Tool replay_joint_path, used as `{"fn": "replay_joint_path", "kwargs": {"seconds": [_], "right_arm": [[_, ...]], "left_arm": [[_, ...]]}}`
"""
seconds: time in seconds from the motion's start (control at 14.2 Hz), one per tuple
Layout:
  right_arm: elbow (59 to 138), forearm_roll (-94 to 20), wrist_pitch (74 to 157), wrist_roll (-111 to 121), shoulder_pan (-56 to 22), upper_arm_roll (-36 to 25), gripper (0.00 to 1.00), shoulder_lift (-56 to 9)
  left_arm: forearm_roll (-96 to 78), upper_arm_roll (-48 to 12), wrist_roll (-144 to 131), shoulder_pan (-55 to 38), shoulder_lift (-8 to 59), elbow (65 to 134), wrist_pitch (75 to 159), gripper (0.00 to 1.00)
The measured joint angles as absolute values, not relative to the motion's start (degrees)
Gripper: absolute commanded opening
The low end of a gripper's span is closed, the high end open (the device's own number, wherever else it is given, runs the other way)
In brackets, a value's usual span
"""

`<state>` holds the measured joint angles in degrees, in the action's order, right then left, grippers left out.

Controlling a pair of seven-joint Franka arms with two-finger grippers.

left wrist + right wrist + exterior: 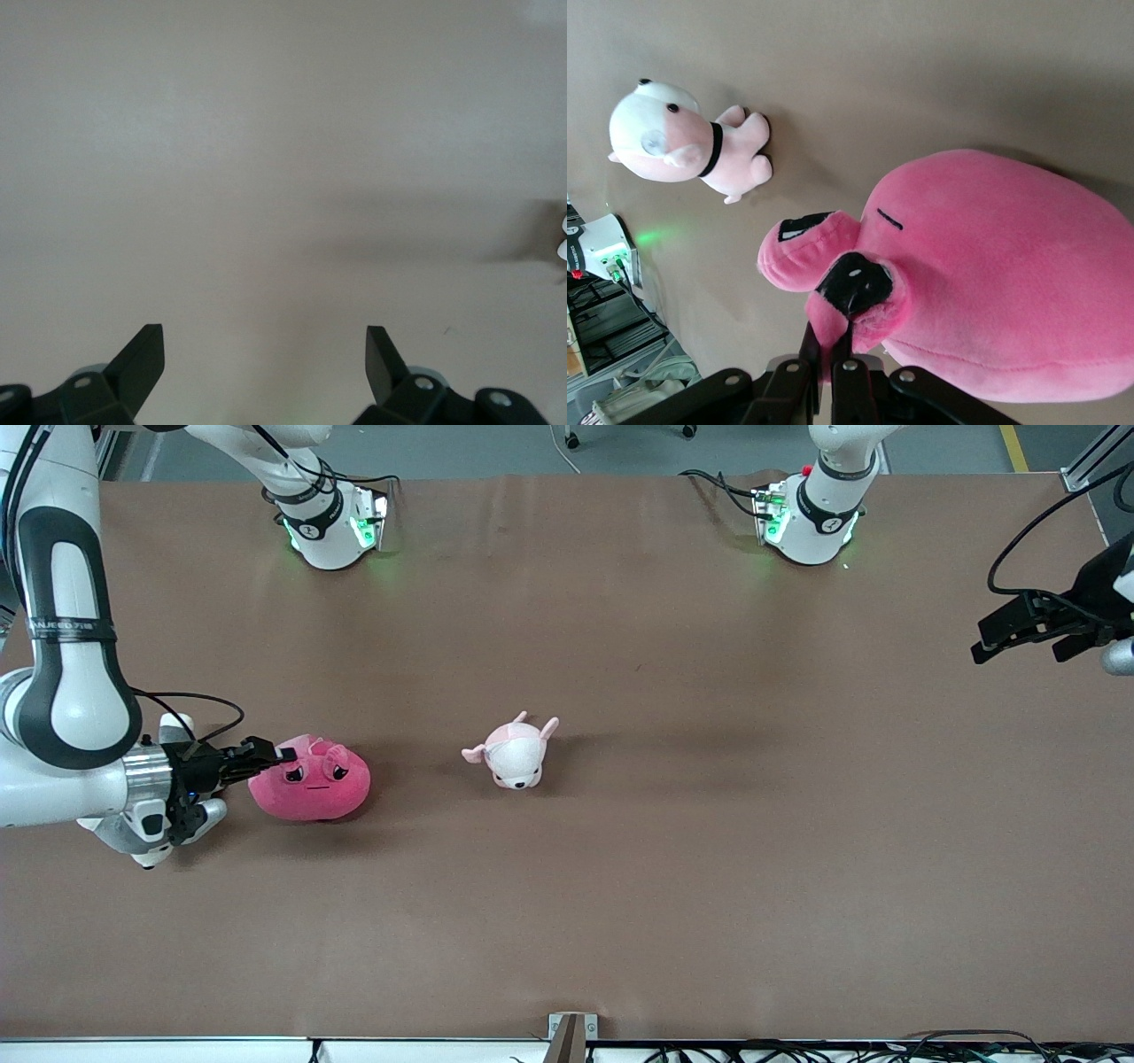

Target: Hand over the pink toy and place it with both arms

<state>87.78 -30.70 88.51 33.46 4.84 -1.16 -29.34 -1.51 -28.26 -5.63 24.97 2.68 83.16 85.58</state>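
Observation:
The hot-pink toy (312,781) is low at the table near the right arm's end, face up. My right gripper (273,755) is shut on a fold of plush at the toy's edge by its eye. The right wrist view shows the fingers (830,341) pinching that pink fold, with the toy's body (992,266) bulging beside them. I cannot tell whether the toy touches the table. My left gripper (1019,639) waits in the air over the left arm's end of the table. It is open and empty, with only bare table under it in the left wrist view (266,341).
A small pale pink-and-white puppy plush (514,753) lies on the brown table (709,824) near the middle, toward the left arm's end from the pink toy. It also shows in the right wrist view (682,142). The two arm bases (332,527) stand along the table's edge farthest from the front camera.

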Motion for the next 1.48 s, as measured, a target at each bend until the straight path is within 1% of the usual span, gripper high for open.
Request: {"fn": "replay_joint_path", "kwargs": {"seconds": [0.21,0.42,0.49,0.7,0.98,1.12,1.48], "right_arm": [[84.3,-30.7,84.4,33.4,4.9,-1.2,0.01,-29.3],[83.9,-30.7,83.8,33.4,5.1,-1.3,0.01,-29.5],[83.9,-30.7,83.8,33.4,5.3,-1.3,0.01,-29.8],[83.9,-30.7,83.8,33.4,5.6,-1.3,0.01,-31.2],[83.9,-31.5,83.8,33.4,5.6,-1.2,0.01,-31.4],[83.9,-32.3,83.7,33.4,5.6,-1.2,0.01,-31.4],[83.9,-32.4,83.3,33.4,5.6,-1.2,0.01,-32.0]], "left_arm": [[-1.5,-28.3,-5.6,25.4,3.1,83.2,85.8,1.0],[-1.5,-27.9,-5.6,24.6,3.1,83.1,85.9,1.0],[-1.5,-26.0,-5.6,22.7,3.1,83.1,85.9,1.0],[-1.5,-16.1,-5.6,12.9,3.1,83.1,85.9,1.0],[-1.5,-6.6,-5.6,2.8,3.1,83.0,85.9,1.0],[-1.5,-5.0,-5.6,1.1,3.0,82.9,85.9,1.0],[-1.5,-4.8,-5.6,1.1,3.0,82.9,85.9,1.0]]}}
